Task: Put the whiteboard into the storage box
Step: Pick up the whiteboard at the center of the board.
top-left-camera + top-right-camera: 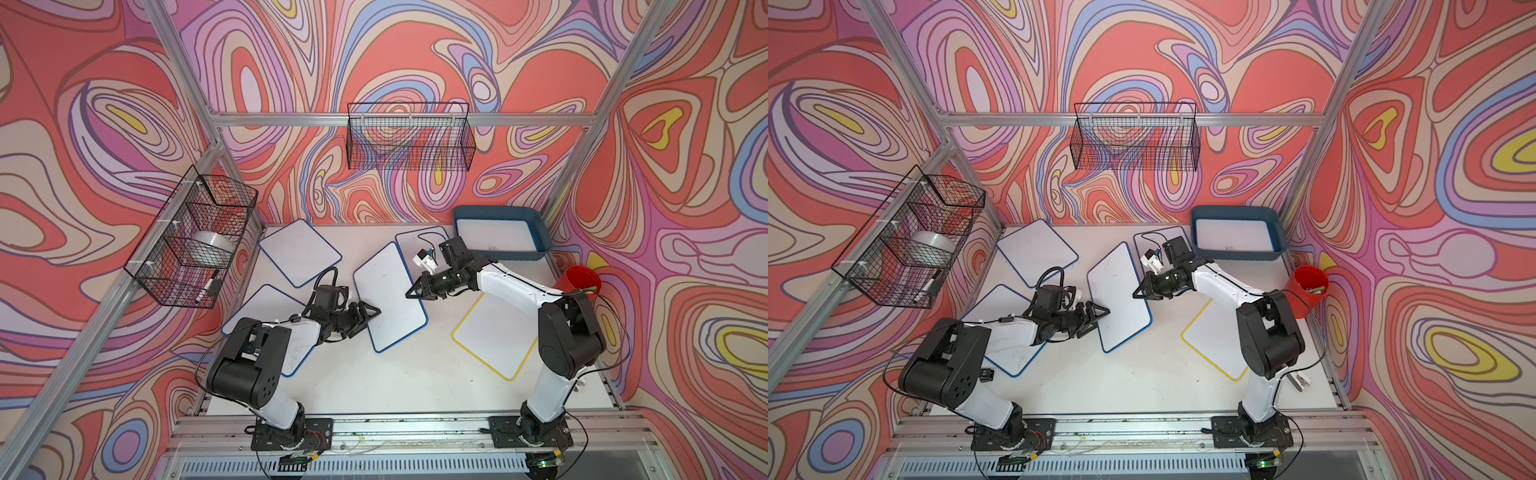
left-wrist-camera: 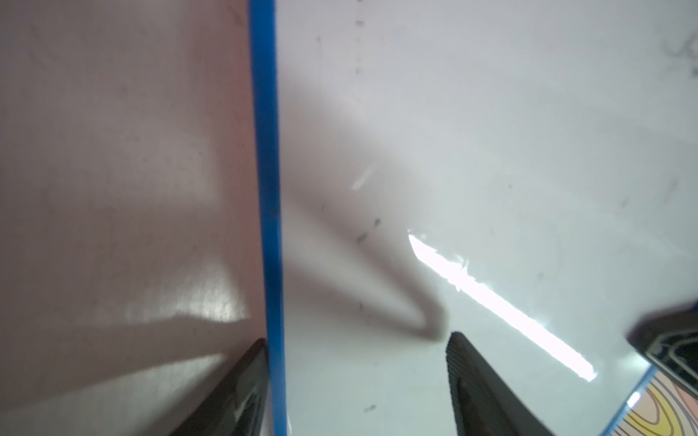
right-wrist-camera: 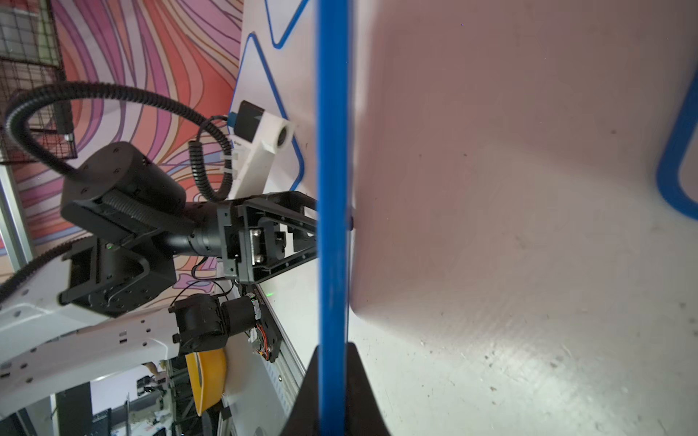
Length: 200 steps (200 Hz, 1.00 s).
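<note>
A blue-edged whiteboard sits mid-table, raised between the two arms. My right gripper is shut on the whiteboard's right edge; the right wrist view shows the blue rim edge-on between the closed jaws. My left gripper is open at the opposite edge. There, one finger is behind the blue rim and the other finger is over the white face. The teal storage box stands at the back right with a white board lying inside it.
More blue-edged boards lie at the back left, under the left arm and behind the right wrist. A yellow-edged board lies under the right arm. A red bucket stands at the right edge. Wire baskets hang on the walls.
</note>
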Available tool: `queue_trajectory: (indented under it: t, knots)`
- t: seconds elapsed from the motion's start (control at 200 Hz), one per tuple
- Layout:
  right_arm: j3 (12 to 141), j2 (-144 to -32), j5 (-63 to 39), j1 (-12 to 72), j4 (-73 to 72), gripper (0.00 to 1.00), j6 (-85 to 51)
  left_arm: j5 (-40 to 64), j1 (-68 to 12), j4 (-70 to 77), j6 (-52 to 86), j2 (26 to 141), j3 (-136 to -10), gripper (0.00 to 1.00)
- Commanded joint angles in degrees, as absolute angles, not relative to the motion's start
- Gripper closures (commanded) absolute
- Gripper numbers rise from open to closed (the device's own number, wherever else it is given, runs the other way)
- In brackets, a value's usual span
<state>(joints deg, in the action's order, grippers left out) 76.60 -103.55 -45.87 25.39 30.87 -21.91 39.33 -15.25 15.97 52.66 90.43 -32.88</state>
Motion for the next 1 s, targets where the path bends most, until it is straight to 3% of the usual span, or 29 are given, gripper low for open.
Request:
queue_trajectory:
  t: [0.0, 0.566, 0.791, 0.997]
  knots:
    - [78.0, -103.3, -46.8, 25.5, 31.0, 0.98, -19.7, 39.8, -14.4, 11.5, 49.9, 87.9, -35.2, 0.3]
    - [78.2, -98.7, -44.5, 23.5, 30.8, 1.0, -19.2, 37.3, -4.8, -26.8, 31.4, 74.7, -55.5, 0.29]
    - [76.7, -94.9, -43.6, 20.0, 28.2, 1.0, -20.7, 33.3, -3.0, -36.3, 24.8, 73.1, -61.3, 0.29]
    - [77.6, -92.3, -43.5, 15.6, 27.4, 1.0, -22.3, 29.4, -2.8, -35.4, 20.5, 74.2, -63.5, 0.28]
